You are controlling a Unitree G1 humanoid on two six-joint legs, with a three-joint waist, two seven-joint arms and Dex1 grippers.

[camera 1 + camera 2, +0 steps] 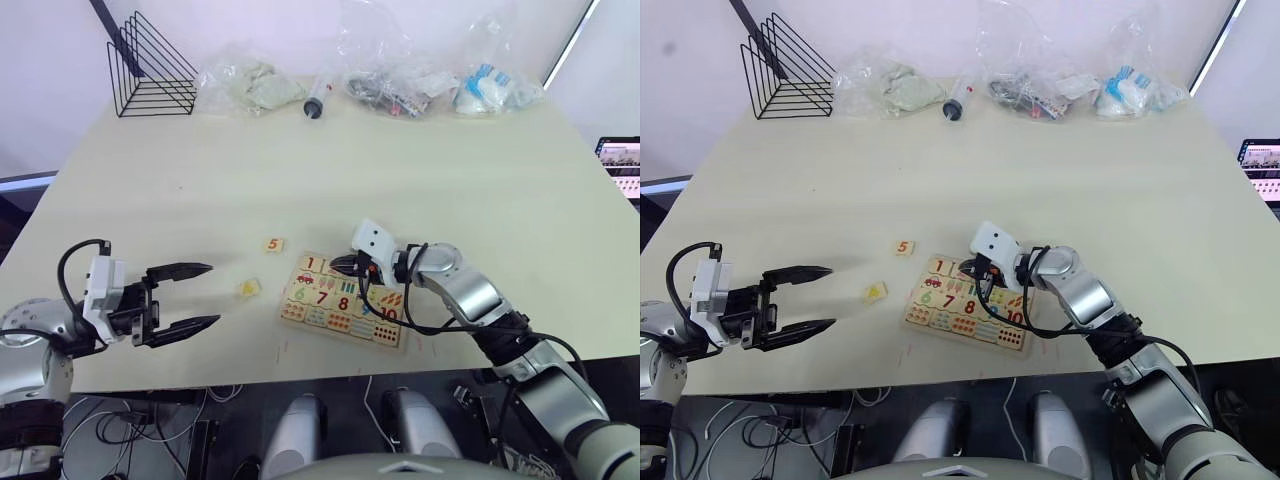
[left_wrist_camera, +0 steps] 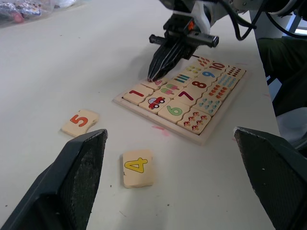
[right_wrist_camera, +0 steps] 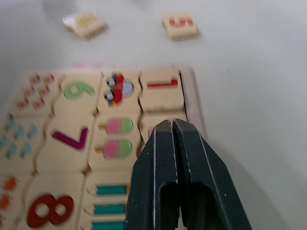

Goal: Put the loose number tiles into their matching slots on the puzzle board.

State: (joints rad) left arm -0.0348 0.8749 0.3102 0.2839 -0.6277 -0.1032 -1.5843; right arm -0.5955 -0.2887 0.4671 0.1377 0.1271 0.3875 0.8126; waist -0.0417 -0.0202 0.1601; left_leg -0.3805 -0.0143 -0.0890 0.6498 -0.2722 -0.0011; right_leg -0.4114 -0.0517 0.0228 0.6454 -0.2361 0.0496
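The puzzle board (image 2: 204, 140) lies near the table's front edge, with picture pieces and numbers 6 to 10 seated in it. A 1 tile (image 3: 162, 91) sits in the upper row's end slot. My right gripper (image 1: 347, 264) is shut, and its tips press down on the upper row just beside the 1 tile; a pink-marked piece shows partly under them. Two loose number tiles lie on the table left of the board: an orange 5 (image 1: 274, 245) and a yellow 4 (image 1: 249, 288). My left gripper (image 1: 205, 295) hovers open and empty, left of the 4 tile.
A black wire rack (image 1: 150, 65) stands at the back left. Plastic bags (image 1: 250, 85) and a syringe-like tube (image 1: 317, 100) line the far edge. A screen (image 1: 622, 165) sits beyond the table's right side. The board is close to the table's front edge.
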